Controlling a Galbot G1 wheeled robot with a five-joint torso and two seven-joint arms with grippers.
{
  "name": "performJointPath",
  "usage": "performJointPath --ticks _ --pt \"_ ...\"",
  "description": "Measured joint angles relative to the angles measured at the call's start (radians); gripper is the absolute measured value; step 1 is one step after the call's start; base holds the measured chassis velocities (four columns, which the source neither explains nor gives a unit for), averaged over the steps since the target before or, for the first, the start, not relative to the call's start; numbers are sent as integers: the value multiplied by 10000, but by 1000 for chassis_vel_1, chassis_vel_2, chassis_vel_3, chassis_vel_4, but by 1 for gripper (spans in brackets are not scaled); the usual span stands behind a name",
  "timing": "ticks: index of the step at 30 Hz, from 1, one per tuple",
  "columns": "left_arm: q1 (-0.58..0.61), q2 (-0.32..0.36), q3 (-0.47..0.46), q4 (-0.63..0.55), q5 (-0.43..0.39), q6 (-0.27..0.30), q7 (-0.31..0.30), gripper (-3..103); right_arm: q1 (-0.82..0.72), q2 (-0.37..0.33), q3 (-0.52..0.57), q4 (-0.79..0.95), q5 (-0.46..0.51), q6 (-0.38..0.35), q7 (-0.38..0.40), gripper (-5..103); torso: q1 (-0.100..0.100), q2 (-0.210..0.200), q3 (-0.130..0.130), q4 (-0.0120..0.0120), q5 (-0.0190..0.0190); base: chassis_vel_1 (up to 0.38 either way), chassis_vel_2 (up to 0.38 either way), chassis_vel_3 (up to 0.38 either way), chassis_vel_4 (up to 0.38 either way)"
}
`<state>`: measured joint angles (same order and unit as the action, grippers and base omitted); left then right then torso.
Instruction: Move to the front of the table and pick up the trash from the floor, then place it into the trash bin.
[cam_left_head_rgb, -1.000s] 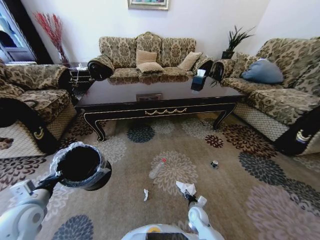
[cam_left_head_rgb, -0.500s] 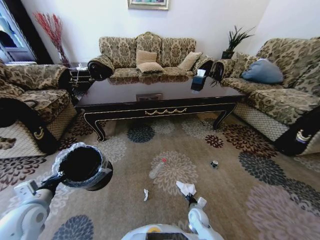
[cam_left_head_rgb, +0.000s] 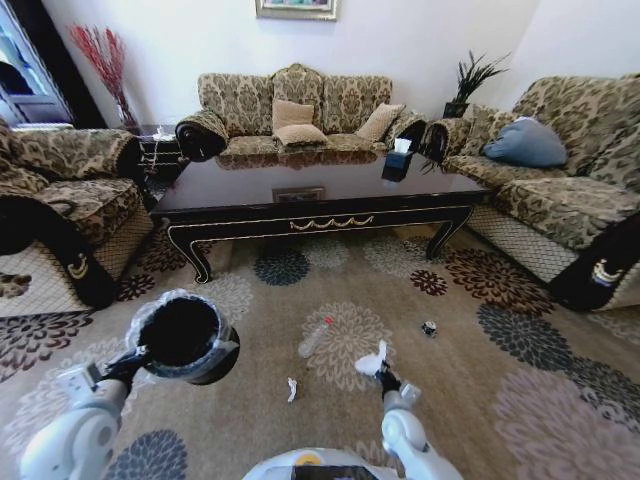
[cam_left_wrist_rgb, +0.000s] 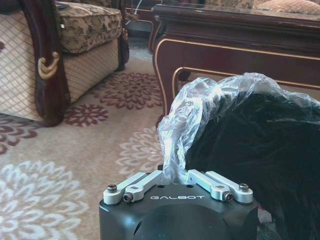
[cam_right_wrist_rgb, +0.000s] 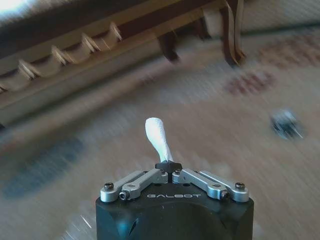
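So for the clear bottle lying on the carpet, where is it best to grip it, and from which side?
Probably across the middle of the body, coming from above. The bottle lies flat on the carpet, red cap toward the table, so closing across its narrow width should hold better than at the cap.

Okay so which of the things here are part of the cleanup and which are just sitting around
Job:
- paper wad pinched in right gripper
- trash bin held by left gripper
- plastic bottle, white scrap, dark piece on carpet
- coffee table

Lying about:
- tissue box
- blue cushion
- potted plant
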<state>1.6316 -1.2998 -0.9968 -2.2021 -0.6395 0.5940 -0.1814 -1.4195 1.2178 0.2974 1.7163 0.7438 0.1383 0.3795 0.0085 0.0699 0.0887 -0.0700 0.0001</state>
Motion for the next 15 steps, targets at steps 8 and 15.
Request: performJointPath --ticks 8,15 --pt "-585 -138 875 273 -141 93 -227 3 -28 -1347 -202 2109 594 389 -520 0 0 0 0 -2 5 0 0 0 0" --pt "-1261 -532 2228 828 118 215 -455 3 597 -3329 -708 3520 1220 1021 -1325 0 0 0 1 -2 2 0 0 0 0"
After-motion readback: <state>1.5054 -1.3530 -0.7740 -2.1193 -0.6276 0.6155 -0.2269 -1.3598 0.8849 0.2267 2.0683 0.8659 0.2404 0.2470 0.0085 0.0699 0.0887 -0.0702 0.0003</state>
